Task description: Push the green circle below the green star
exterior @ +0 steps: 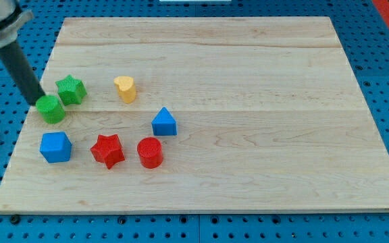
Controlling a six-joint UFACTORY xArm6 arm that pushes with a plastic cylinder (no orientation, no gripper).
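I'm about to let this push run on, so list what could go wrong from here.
1. The green circle already touches the green star at its lower left. My tip sits at the circle's upper left, so pushing on may drag the star along.
2. The circle lies near the board's left edge; a glancing push could send it off.
3. The blue cube sits just below; a downward push may knock it.
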